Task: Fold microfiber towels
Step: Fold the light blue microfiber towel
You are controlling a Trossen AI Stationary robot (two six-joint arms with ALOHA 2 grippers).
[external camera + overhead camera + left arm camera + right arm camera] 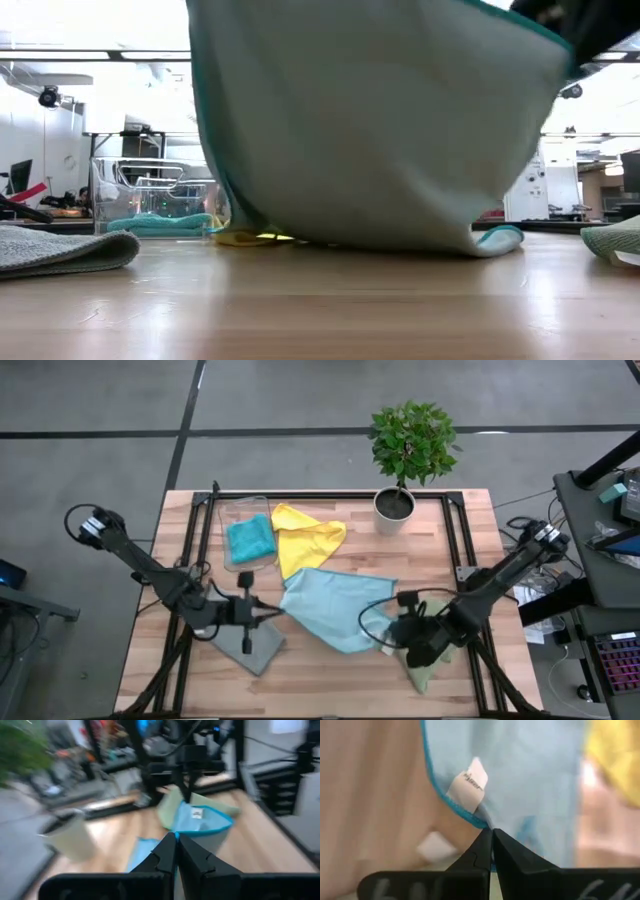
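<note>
While the light blue towel [335, 610] is held up over the middle of the worktop [330, 680], its edges are lifted on both sides. The right gripper [398, 628] is pinched tight on the towel's hemmed edge, just beside the white tag [470, 784], as the right wrist view shows. The left gripper [272, 612] meets the towel's opposite edge with its fingers pressed together; in the left wrist view the cloth reaches right up to the fingertips, though whether they actually pinch it cannot be told for sure. In the low view the raised cloth hangs like a curtain, its lower edge trailing on the wood. Touching the blue towel on its far side is the yellow towel [305, 538], loosely crumpled. Just beside the yellow one, the teal towel [250, 540] sits inside the clear plastic bin [232, 510]. The grey towel [247, 646] lies flat under the left gripper near the front edge, and the olive green towel [428, 668] lies under the right arm at the front right. A potted plant [405, 455] stands at the back edge of the worktop.
</note>
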